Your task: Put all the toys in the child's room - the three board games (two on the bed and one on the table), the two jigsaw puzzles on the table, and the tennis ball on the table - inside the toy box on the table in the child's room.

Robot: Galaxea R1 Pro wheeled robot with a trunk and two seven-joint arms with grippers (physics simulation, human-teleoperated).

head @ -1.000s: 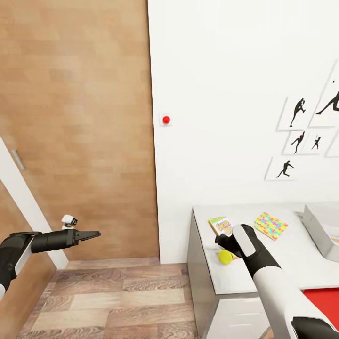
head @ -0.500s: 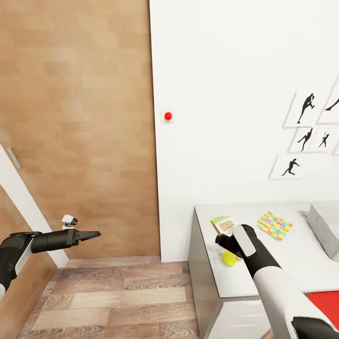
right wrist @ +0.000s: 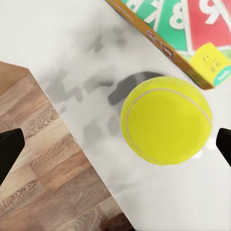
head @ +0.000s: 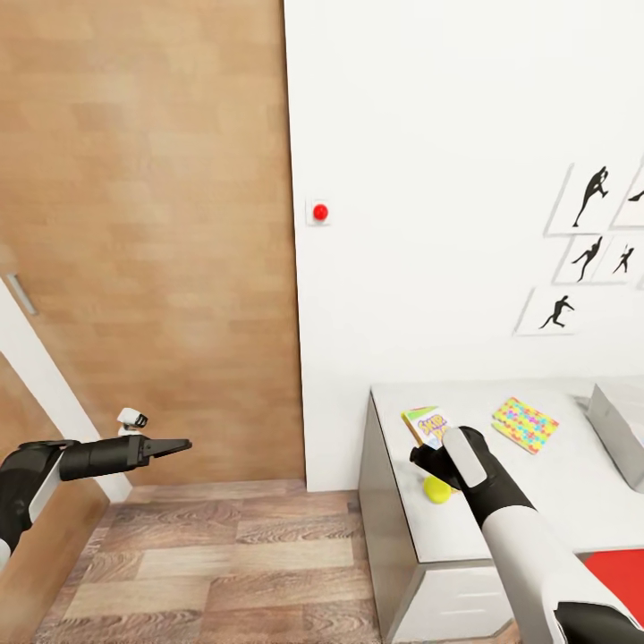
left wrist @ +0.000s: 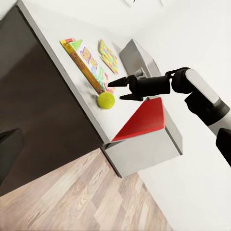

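My right gripper (left wrist: 114, 90) hangs spread wide just above the tennis ball (right wrist: 166, 124), its fingertips (right wrist: 9, 147) clear on either side. Just beyond the ball lies a board game (head: 427, 424), farther on a jigsaw puzzle (head: 525, 423). My left gripper (head: 174, 444), also spread wide, points over the floor (head: 224, 572).

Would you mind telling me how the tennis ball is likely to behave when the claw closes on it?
The tennis ball is round and lies loose near the table edge, so a nudge would probably roll it off. Its felt should grip well. The open right claw straddles it unevenly.
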